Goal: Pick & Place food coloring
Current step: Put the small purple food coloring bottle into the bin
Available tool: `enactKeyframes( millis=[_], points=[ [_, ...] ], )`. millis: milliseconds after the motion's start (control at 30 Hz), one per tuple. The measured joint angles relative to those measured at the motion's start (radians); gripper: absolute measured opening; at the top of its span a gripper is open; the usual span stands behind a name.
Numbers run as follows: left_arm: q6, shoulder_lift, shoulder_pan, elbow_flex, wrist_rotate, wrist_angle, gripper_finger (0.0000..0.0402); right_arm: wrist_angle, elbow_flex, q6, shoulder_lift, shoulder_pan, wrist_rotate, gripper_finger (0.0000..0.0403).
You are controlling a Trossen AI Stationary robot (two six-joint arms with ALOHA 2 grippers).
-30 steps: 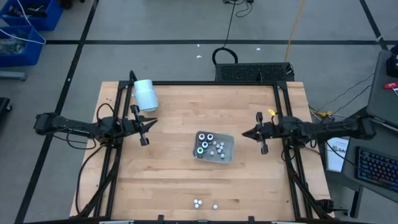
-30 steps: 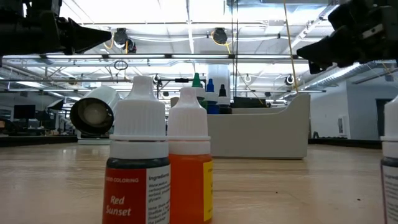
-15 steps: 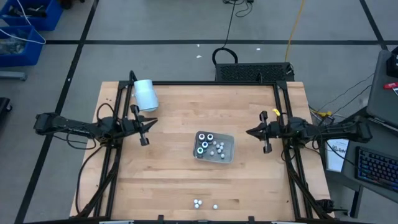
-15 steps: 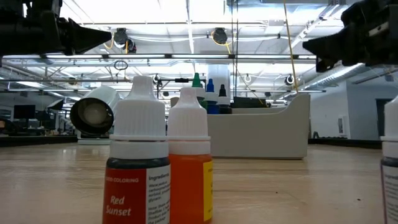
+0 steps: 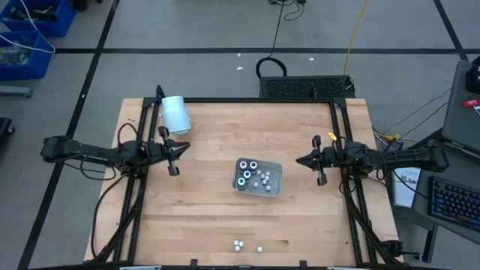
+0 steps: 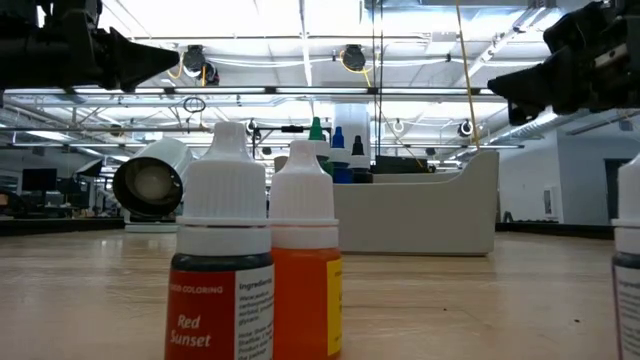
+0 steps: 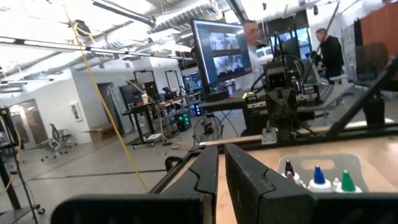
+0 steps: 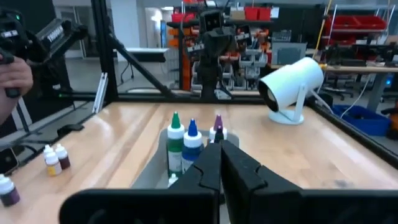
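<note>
The grey tray (image 5: 274, 182) sits at mid-table with several food coloring bottles (image 5: 248, 171) standing in it. The right wrist view shows green (image 8: 176, 144), blue (image 8: 192, 145) and purple (image 8: 217, 124) ones there. Three more bottles stand by the near edge (image 5: 238, 244): a red one (image 6: 220, 265), an orange one (image 6: 305, 262), and a third apart (image 5: 259, 248). My left gripper (image 5: 186, 147) (image 7: 221, 163) hovers shut, left of the tray. My right gripper (image 5: 297, 160) (image 8: 221, 158) hovers shut, right of the tray, and points at it. Both are well above the table in the low view.
A large white cylinder (image 5: 175, 114) lies at the far left corner of the table, its open end showing in the low view (image 6: 148, 185). Black frame rails (image 5: 135, 195) run along the left and right edges. A person's hand (image 8: 12, 78) shows beyond the table.
My right gripper has drawn back a little toward the table's right edge, staying shut and sinking slightly. The left arm, the tray and the bottles have kept still.
</note>
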Motion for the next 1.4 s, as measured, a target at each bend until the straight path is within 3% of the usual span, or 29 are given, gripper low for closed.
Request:
enactKeyframes(
  millis=[267, 400, 500, 767, 967, 1267, 1400],
  points=[
    [-0.147, 0.003, -0.002, 0.035, -0.049, -0.033, 0.0037, 0.018, -0.001, -0.029, 0.000, 0.000, -0.001, 0.0000],
    [-0.178, 0.052, -0.045, 0.160, 0.028, -0.201, 0.0014, 0.032, -0.002, -0.031, 0.000, 0.000, -0.001, 0.0000],
    [-0.177, 0.131, -0.104, 0.288, 0.017, -0.316, 0.0006, 0.040, -0.002, -0.034, 0.000, 0.000, 0.000, 0.0000],
    [-0.177, 0.468, -0.280, 0.615, -0.013, -0.557, 0.0007, 0.047, -0.002, -0.023, 0.002, 0.000, 0.001, 0.0000],
    [-0.296, 0.751, -0.378, 0.861, -0.151, -0.760, 0.0007, 0.038, -0.002, -0.023, 0.002, 0.000, 0.003, 0.0000],
    [-0.358, 1.156, -0.449, 1.247, -0.057, -1.040, 0.0018, 0.007, -0.002, -0.007, 0.002, 0.000, 0.003, 0.0000],
    [-0.352, 1.315, -0.467, 1.400, -0.020, -1.033, 0.0019, -0.012, -0.002, -0.003, 0.002, 0.000, 0.003, 0.0000]
  ],
)
